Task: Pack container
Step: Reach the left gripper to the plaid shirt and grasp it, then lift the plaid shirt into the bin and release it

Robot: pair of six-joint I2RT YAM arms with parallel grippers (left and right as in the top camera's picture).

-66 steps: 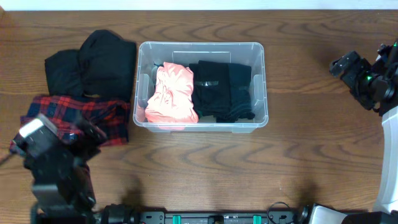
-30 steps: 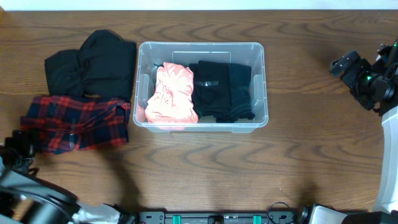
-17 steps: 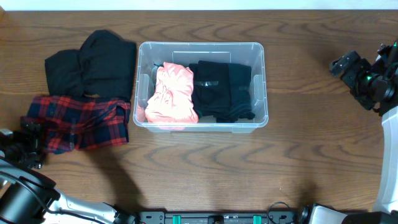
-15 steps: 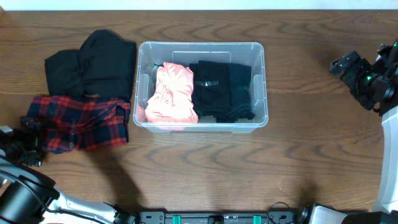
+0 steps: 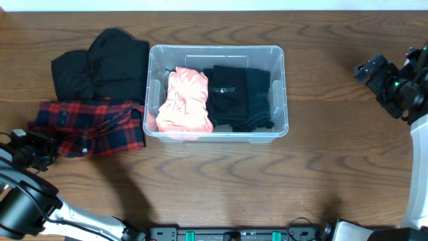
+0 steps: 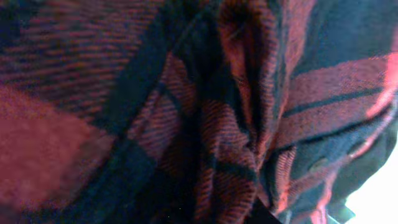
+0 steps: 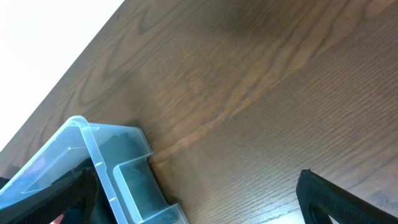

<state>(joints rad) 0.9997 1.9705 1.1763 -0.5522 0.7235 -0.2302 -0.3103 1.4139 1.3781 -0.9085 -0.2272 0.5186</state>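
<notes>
At the far left, the left gripper (image 5: 44,146) lies low on the brown wooden table (image 5: 334,167), its tip against the left edge of a crumpled red-and-black plaid flannel shirt (image 5: 93,126). The left wrist view is filled with that plaid cloth (image 6: 236,112), and the gripper's jaws are almost shut and still closing. Just behind the shirt and touching it sits a heap of black fabric garments (image 5: 100,63).

Right of both, near the table's middle, stands the large rectangular clear plastic container (image 5: 217,47). Inside it, a folded salmon-pink garment (image 5: 184,100) fills the left half and folded black clothes (image 5: 241,97) the right.

Well apart, at the right edge, the right gripper (image 5: 370,70) hangs above bare wood, its dark fingers (image 7: 339,199) spread wide, holding nothing. Its camera catches one corner of the container (image 7: 118,162).
</notes>
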